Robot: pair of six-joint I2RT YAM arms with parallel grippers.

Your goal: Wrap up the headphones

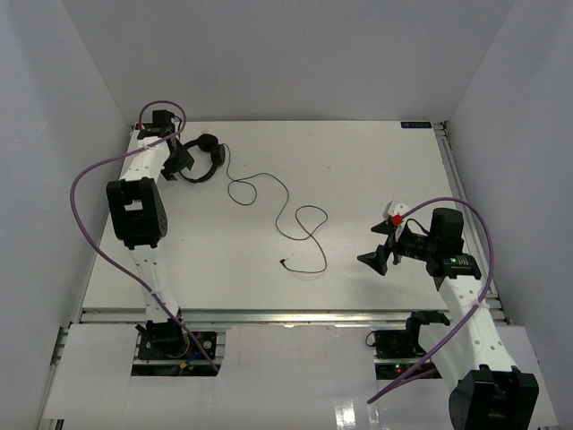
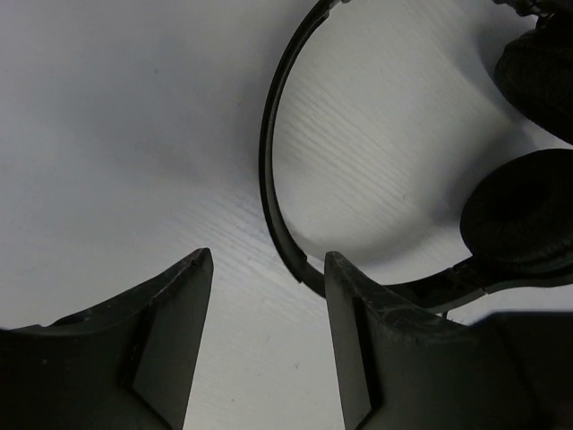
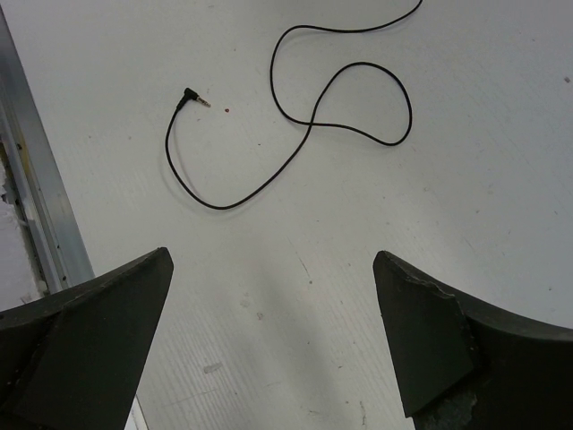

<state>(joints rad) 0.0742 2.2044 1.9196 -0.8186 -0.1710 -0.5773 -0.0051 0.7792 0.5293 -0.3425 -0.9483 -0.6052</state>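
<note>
The black headphones lie at the far left of the white table, earcups together. Their thin cord snakes right and toward me, ending in a small plug. My left gripper is open beside the headband's left side. In the left wrist view the headband arcs just past my open gripper, and the padded earcups sit at the right. My right gripper is open and empty at the right. The right wrist view shows the cord loops and plug ahead of my gripper.
White walls enclose the table on three sides. A metal rail runs along the near edge and also shows at the left of the right wrist view. Purple cables loop off both arms.
</note>
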